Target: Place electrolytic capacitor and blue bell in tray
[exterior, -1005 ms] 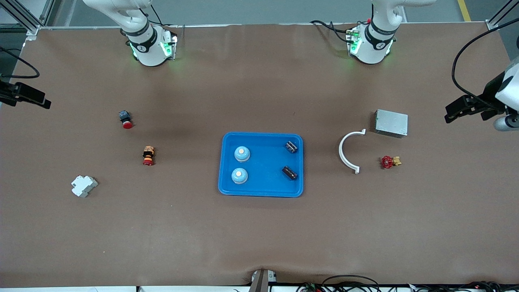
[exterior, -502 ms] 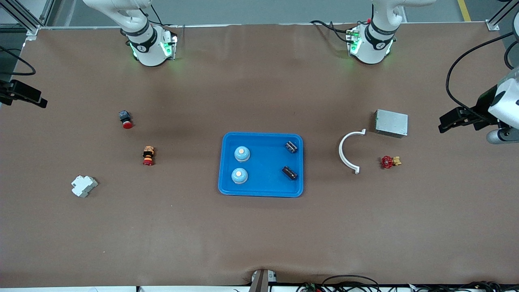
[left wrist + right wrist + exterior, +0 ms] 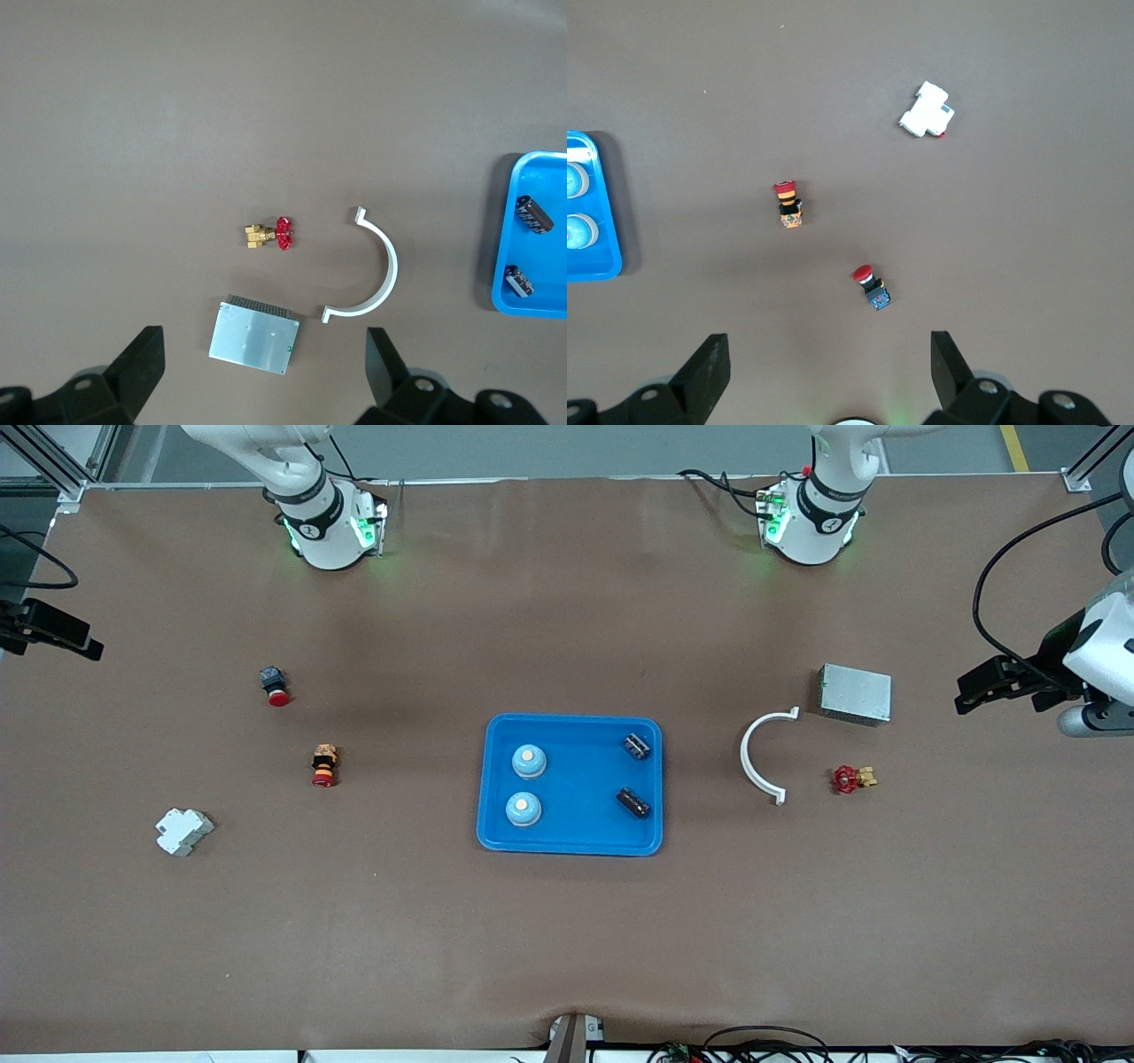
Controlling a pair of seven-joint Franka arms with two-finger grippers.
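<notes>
The tray (image 3: 573, 785) sits at mid-table and already holds all 4 task items: 2 blue bells (image 3: 529, 761) along its edge toward the right arm's end, and 2 capacitors (image 3: 635, 746) along its edge toward the left arm's end, each pair split into one farther from and one nearer to the front camera. That split looks like the result of each arm loading from its own end, so neither had to reach across the tray. Nothing that belongs to the task lies outside the rim, so I judge the job finished. The left gripper (image 3: 266, 372) hangs high over the left arm's end of the table, jaws spread wide and empty, looking down on a grey box (image 3: 255, 335), a white curved clip (image 3: 376, 279) and a red valve (image 3: 273, 235). The right gripper (image 3: 828, 372) hangs over the right arm's end of the table, jaws likewise wide apart with nothing between them, above 2 red-capped buttons (image 3: 788, 204) and a white block (image 3: 927, 110). Both arms are well apart from the tray, which reads as a parked pose that keeps them out of the way. The leftover parts are distractors and need no move.
</notes>
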